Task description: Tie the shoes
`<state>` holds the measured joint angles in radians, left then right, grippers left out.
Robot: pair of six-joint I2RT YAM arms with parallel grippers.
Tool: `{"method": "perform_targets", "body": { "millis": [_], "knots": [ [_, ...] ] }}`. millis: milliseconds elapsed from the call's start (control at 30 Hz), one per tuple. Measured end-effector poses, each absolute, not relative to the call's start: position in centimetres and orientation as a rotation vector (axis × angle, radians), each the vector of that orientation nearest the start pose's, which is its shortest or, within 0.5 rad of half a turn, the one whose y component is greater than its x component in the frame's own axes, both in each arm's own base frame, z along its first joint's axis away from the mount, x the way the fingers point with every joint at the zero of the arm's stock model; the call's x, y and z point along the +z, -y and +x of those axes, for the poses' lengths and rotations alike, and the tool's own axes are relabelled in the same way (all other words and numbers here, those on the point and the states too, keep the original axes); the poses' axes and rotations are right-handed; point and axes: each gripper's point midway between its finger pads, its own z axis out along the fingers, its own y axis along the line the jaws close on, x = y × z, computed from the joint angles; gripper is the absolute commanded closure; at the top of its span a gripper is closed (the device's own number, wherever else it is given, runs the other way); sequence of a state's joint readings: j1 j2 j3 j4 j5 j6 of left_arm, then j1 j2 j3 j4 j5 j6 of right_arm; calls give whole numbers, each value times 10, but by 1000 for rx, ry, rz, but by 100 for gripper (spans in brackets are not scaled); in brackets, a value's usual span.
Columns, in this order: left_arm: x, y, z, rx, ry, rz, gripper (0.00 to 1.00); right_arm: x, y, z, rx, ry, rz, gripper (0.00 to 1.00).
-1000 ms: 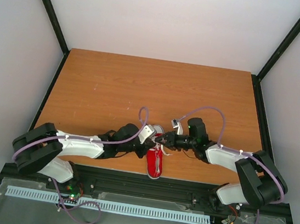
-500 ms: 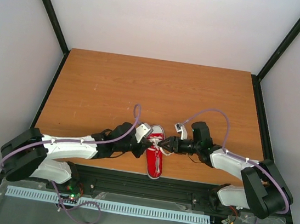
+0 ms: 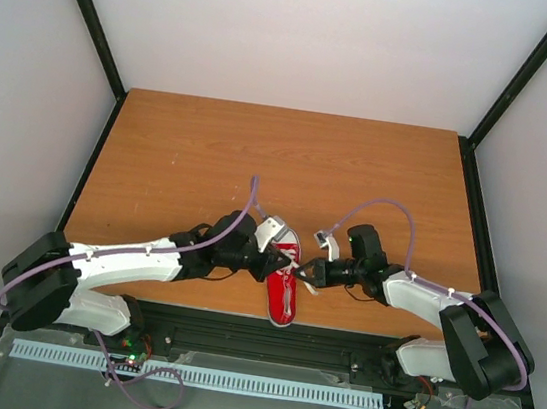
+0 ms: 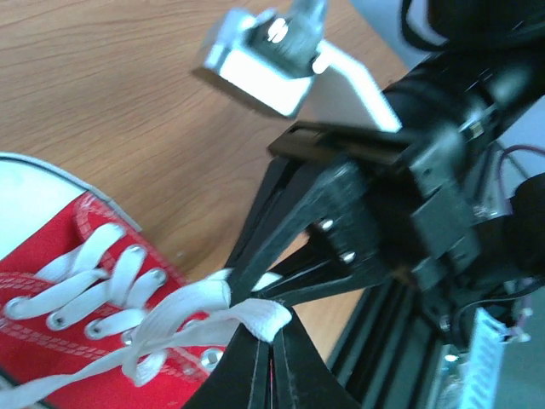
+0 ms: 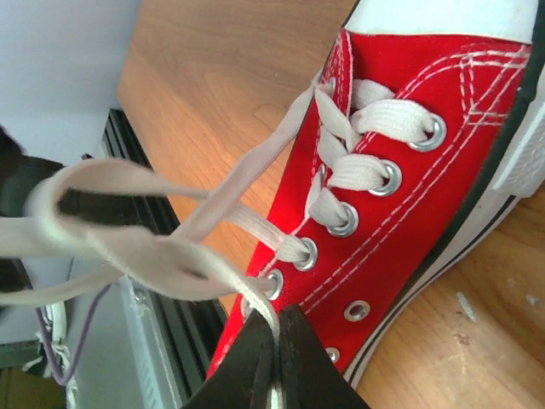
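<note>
The red shoe point(image 3: 283, 293) with white sole lies at the table's near edge, toe pointing away from the arms. Both grippers meet just above its laces. My left gripper point(image 3: 289, 263) is shut on a folded loop of white lace point(image 4: 258, 319), pinched at its fingertips point(image 4: 274, 339). My right gripper point(image 3: 299, 268) is shut on a strand of lace point(image 5: 271, 313) that runs from a lower eyelet. Its black fingers point(image 4: 294, 277) cross right in front of the left one. A loose lace end hangs to the right of the shoe point(image 5: 409, 196).
The wooden table point(image 3: 289, 166) stretches behind the shoe. A black frame rail point(image 3: 267, 327) runs along the near edge right beside the shoe's heel. Purple cables point(image 3: 384, 207) arch over both wrists.
The left arm has risen, keeping its gripper over the shoe's laces. The right gripper shifted slightly right and down, and now pinches a lace strand.
</note>
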<state>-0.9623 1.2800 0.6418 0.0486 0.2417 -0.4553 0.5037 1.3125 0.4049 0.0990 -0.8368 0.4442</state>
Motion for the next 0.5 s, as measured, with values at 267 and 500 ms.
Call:
{"method": "perform_targets", "body": {
  "millis": [267, 500],
  "knots": [
    [168, 365, 177, -1242, -2247, 712, 99, 72, -245, 189, 1371, -2456, -501, 97],
    [172, 372, 163, -1375, -2308, 697, 99, 68, -241, 196, 1314, -2464, -474, 97]
  ]
}}
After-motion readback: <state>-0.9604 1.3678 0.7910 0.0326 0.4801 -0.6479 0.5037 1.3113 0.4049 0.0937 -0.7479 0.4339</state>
